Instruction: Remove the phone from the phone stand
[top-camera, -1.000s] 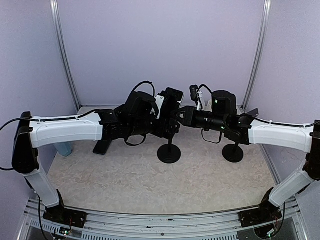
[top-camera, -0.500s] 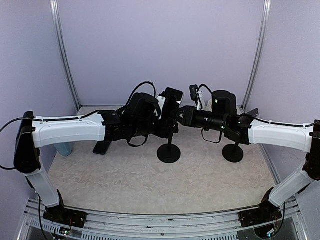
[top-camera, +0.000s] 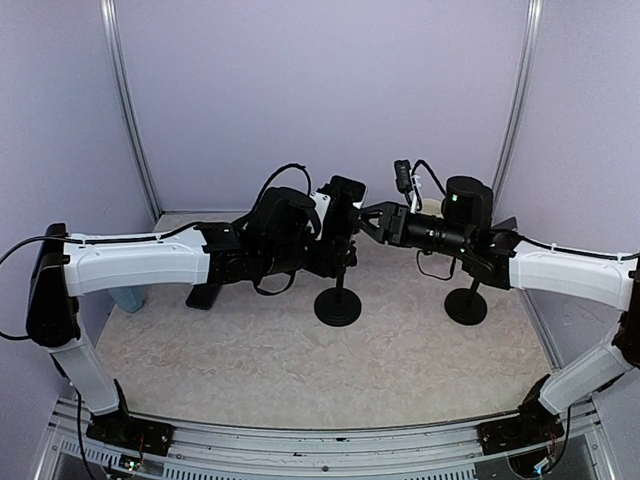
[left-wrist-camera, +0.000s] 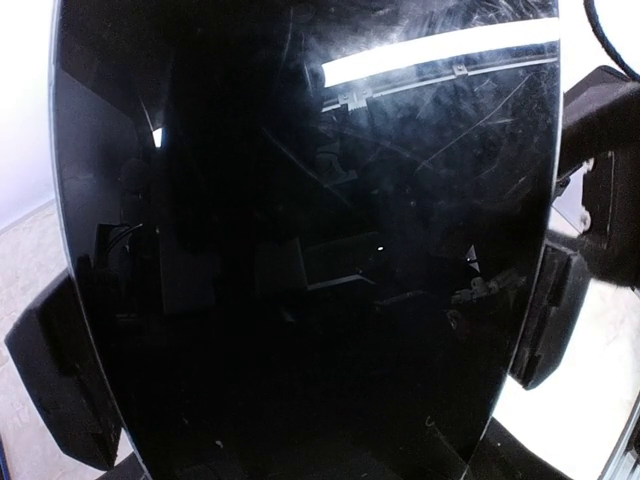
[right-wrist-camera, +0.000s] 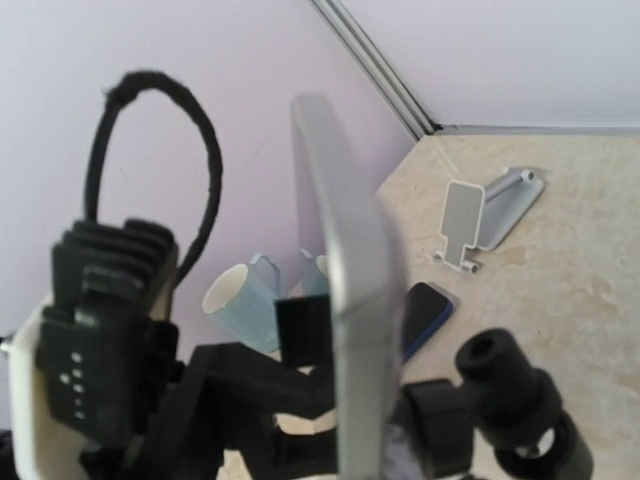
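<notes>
Item: phone (left-wrist-camera: 300, 250), upright on the phone stand (top-camera: 338, 302), long axis near vertical. Your left gripper (top-camera: 338, 228) is the nearer: its fingers (left-wrist-camera: 52, 392) pinch the two long edges. Your right gripper (top-camera: 372, 222), jaws spread, stands just beside it, holding nothing.

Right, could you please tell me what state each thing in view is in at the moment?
phone: upright at the stand's top, gripped at both edges, not yet clearly free.
left end effector: closed on the phone.
right end effector: open, holding nothing.
phone stand: standing upright.
second stand: standing upright, top hidden.
</notes>
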